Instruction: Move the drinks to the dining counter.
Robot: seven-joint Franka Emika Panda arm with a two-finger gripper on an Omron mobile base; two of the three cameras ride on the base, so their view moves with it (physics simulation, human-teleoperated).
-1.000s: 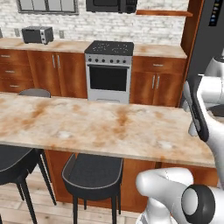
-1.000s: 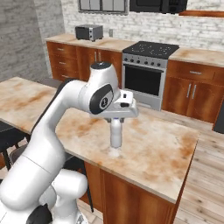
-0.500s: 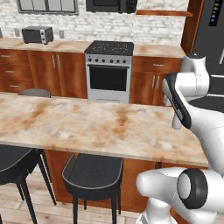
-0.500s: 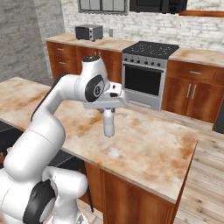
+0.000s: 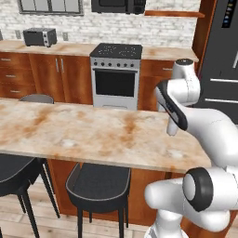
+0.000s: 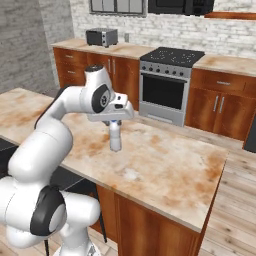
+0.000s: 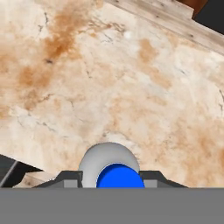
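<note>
Behind everything runs a white brick wall with a small silver toaster oven on the left, wooden cabinets under it, and a silver oven with a black top in the middle. In front of that sits the long beige marble dining counter with rusty brown streaks, and dark round stools stand under its near edge.

Toward the right part of that counter, the white arm reaches over the stone. Its two-finger gripper points down and is pinched tight on the neck of a small smooth white-grey bottle with a blue cap. The bottle is held straight up with its bottom in the air above the marble. From the hand view the round blue cap sits right between the dark tips.

What could go wrong? If the fingers let go while the bottle hangs a bit high or leans, it could wobble and tip over. If the hand lifts away crooked, it could knock the cap and roll the bottle. Only one drink shows here, so the job looks half done at most.
</note>
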